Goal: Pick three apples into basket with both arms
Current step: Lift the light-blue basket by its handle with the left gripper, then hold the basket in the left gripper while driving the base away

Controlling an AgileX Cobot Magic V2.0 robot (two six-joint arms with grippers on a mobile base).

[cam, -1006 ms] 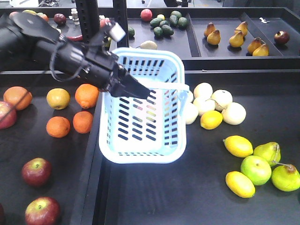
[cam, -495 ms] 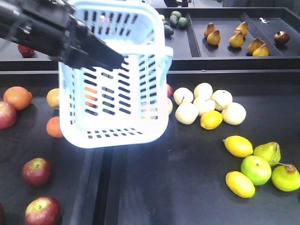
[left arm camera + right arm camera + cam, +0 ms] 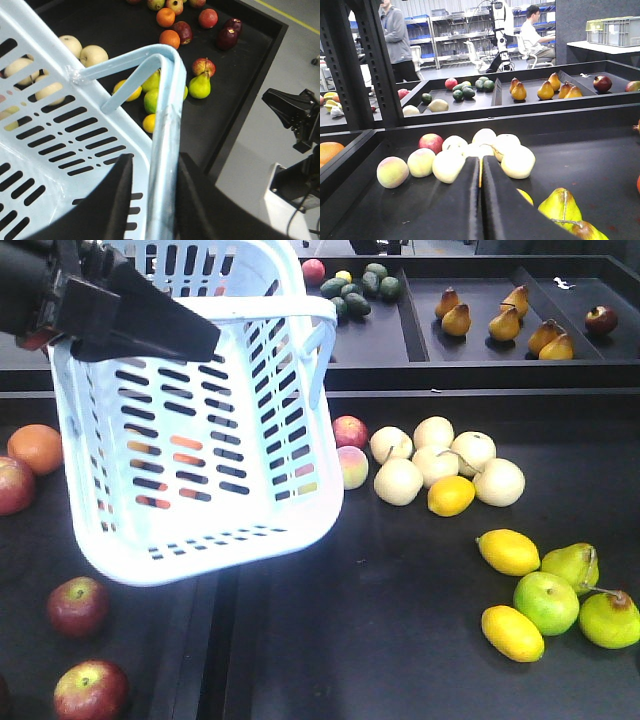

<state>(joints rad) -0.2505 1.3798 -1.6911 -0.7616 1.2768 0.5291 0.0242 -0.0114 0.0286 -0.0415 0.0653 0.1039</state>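
Note:
The pale blue basket [image 3: 200,490] hangs tilted in the air at the upper left, its slotted bottom turned toward me. My left gripper [image 3: 200,340] holds it from the top left. In the left wrist view that gripper [image 3: 152,160] is shut on the basket's swing handle [image 3: 165,100], which runs up between the two black fingers. Two dark red apples [image 3: 78,606] [image 3: 90,690] lie on the tray below the basket at the lower left. My right gripper [image 3: 481,160] is shut with nothing in it, low over the tray, pointing at a cluster of pale fruit.
An orange [image 3: 35,447] and a pink-red apple [image 3: 12,485] lie at the left edge. Pale round fruit [image 3: 440,465], lemons [image 3: 510,552] and green fruit [image 3: 545,602] fill the right tray. A raised divider [image 3: 205,640] runs between the trays. The back shelf holds pears [image 3: 500,322].
The left arm has lifted the basket up and to the left and tipped it further. A red apple and a peach-coloured fruit that it covered now show.

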